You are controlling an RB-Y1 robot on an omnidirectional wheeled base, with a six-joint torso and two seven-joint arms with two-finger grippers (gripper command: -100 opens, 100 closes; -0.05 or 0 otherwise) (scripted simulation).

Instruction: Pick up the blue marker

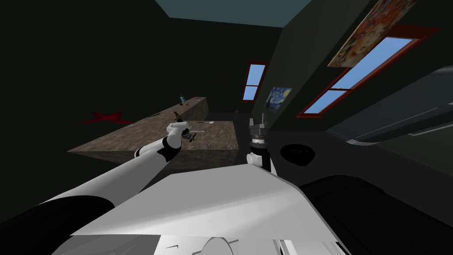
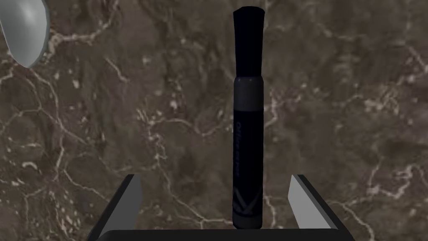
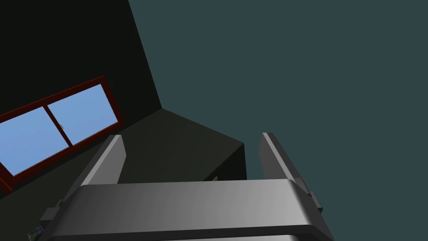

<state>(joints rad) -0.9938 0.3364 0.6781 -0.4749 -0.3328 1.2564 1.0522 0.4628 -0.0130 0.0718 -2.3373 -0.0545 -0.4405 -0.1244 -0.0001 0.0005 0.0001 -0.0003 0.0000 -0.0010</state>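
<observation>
From the head view: left gripper out over a brown marbled table, left of centre in the frame, at the end of a long outstretched forearm. Too small there to read the fingers or anything beneath them. Right gripper just right of centre, upright, just off the table's right-hand edge and apart from the left one.

From the left wrist view, what the head view cannot give: the marker, very dark blue, close to black, lying flat on the marbled table under the left gripper. Fingers wide apart, about a third of the picture's width, holding nothing and touching nothing. Marker inside the gap but off centre, closer to one finger than to the other, with bare table showing on both sides of it.

Long axis at right angles to the line from one finger to the other. Butt end next to the gripper's dark body, between the fingers; capped end pointing away from it, well past the fingertips. Grey band around the barrel where the cap meets it, and faint lettering along the barrel.

From the right wrist view: right gripper with fingers likewise spread wide, empty.
</observation>
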